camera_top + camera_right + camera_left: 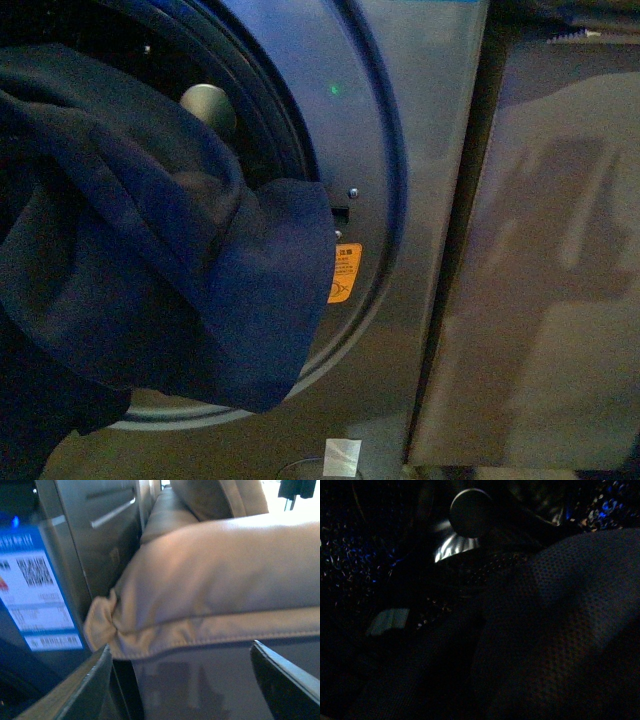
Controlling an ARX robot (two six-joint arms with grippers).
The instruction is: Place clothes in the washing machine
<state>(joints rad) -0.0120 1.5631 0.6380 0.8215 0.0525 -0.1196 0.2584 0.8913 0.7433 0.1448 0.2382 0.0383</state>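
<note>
You had to push the clothes (pixel 150 250) past the bottom rim of the washing machine (pixel 430 120) (left gripper out of sight, so I couldn't tell its hold); right gripper (pixel 185 690) gaped empty.

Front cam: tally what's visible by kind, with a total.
Washing machine: 1
Navy garment mass: 1 (separate pieces cannot be told apart)
Orange sticker: 1
Green light: 1
Cabinet: 1
White sticker: 1
Total: 6
</note>
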